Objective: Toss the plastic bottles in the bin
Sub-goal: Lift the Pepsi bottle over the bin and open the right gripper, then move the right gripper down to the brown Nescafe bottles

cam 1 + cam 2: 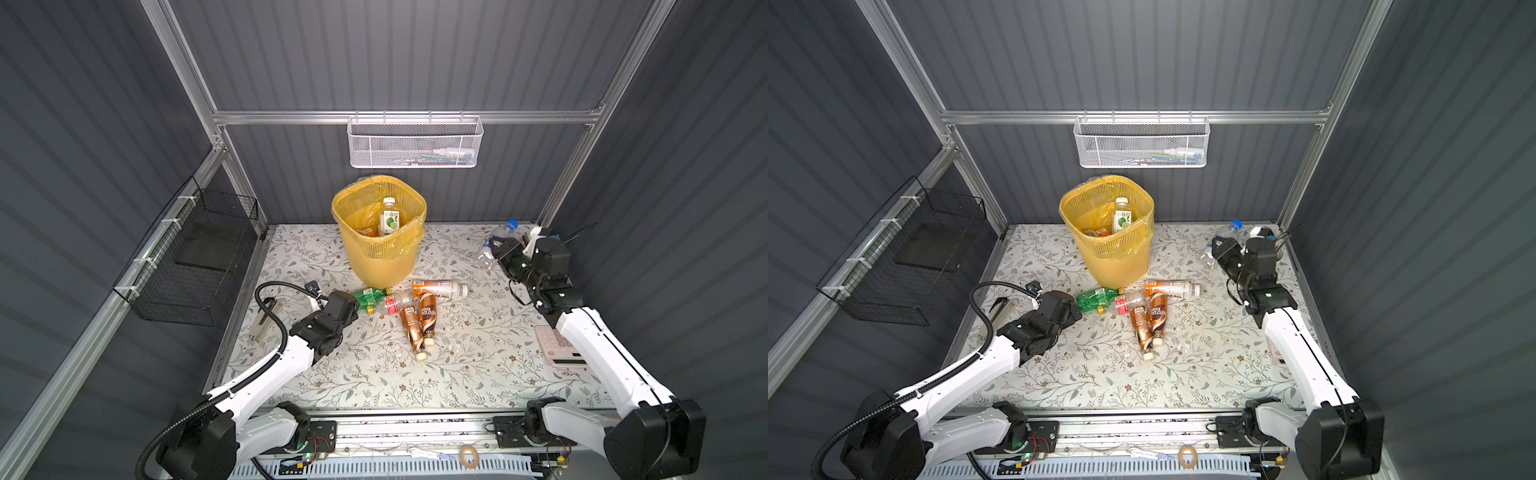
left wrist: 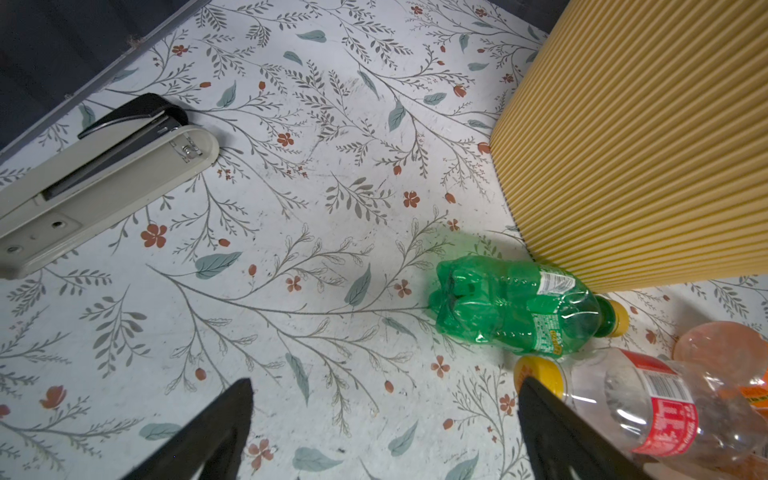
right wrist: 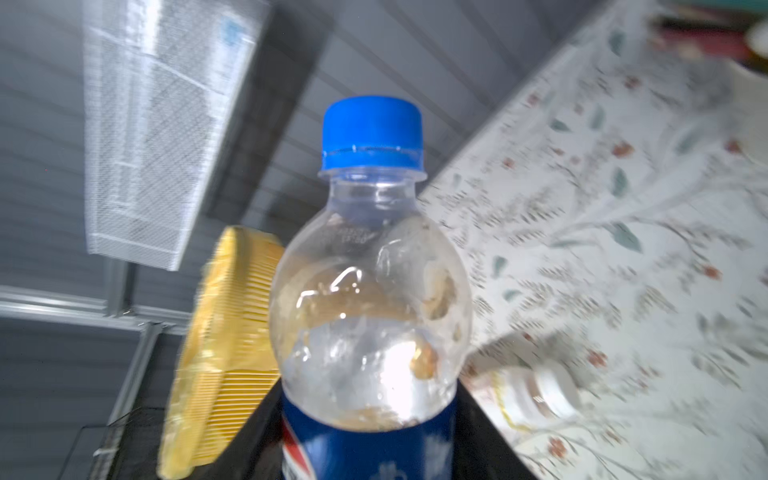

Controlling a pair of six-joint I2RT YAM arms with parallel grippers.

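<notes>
The yellow bin (image 1: 379, 245) (image 1: 1106, 249) stands at the back middle of the table, with a green-labelled bottle (image 1: 389, 216) upright inside. In front of it several plastic bottles lie together: a green one (image 1: 368, 297) (image 2: 515, 307), a clear red-labelled one (image 1: 392, 305) (image 2: 648, 403), an orange-labelled one (image 1: 440, 287) and two brown ones (image 1: 428, 318). My left gripper (image 1: 353, 307) (image 2: 386, 386) is open just left of the green bottle, nothing between its fingers. My right gripper (image 1: 498, 251) (image 3: 370, 415) is shut on a clear blue-capped bottle (image 1: 494, 245) (image 3: 370, 270), lifted at the back right.
A grey stapler (image 1: 266, 316) (image 2: 95, 178) lies at the table's left edge. A calculator (image 1: 559, 345) sits under the right arm. A white mesh basket (image 1: 415, 143) hangs on the back wall and a black wire basket (image 1: 195, 257) on the left wall.
</notes>
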